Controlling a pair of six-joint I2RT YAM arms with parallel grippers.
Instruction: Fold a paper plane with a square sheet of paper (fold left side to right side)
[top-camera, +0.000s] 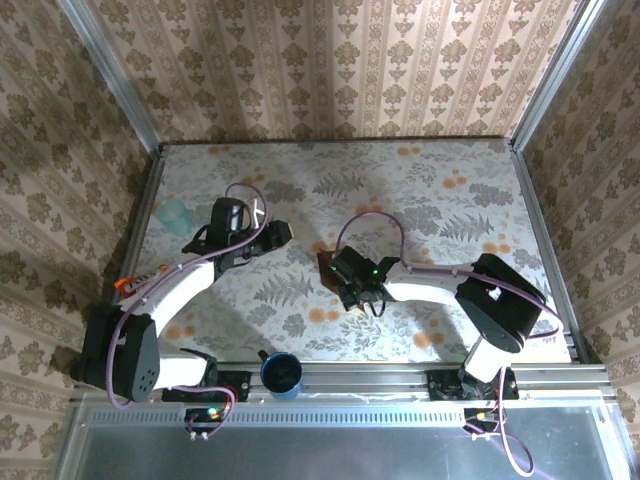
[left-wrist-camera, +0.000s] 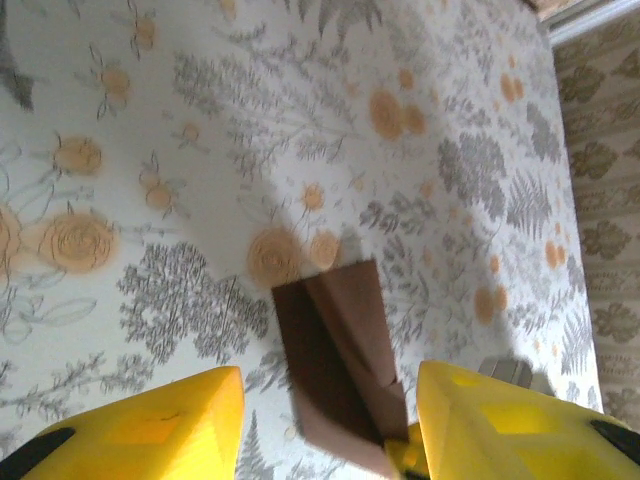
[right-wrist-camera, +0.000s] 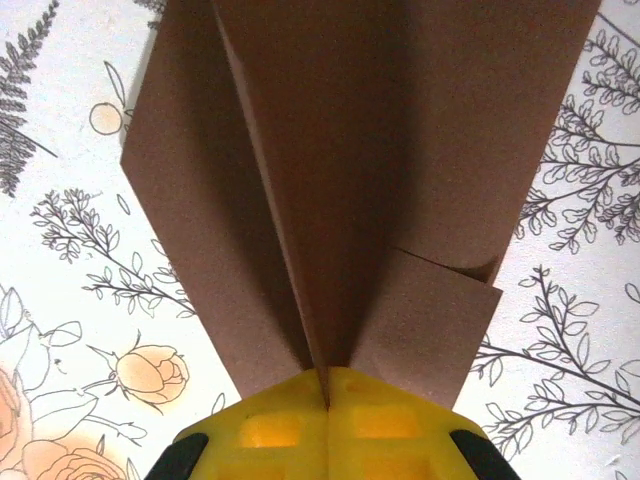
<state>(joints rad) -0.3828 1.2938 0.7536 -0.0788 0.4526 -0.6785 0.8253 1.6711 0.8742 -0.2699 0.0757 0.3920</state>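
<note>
The dark reddish-brown paper plane (right-wrist-camera: 350, 150) is a folded dart with a raised centre ridge and its wings spread to both sides. My right gripper (right-wrist-camera: 327, 378) is shut on that ridge at its near end. From above, the plane (top-camera: 326, 264) pokes out left of the right gripper (top-camera: 345, 272) at mid table. In the left wrist view the plane (left-wrist-camera: 340, 350) stands between the wide-apart yellow fingers (left-wrist-camera: 180, 425) of my left gripper (left-wrist-camera: 330, 385), which is open and not touching it. That left gripper (top-camera: 279, 235) hovers just left of the plane.
A dark blue cup (top-camera: 282, 372) stands at the near edge between the arm bases. A pale teal cup (top-camera: 175, 212) sits at the far left, and an orange packet (top-camera: 125, 285) lies by the left wall. The flowered tablecloth (top-camera: 440, 200) lies bare to the right.
</note>
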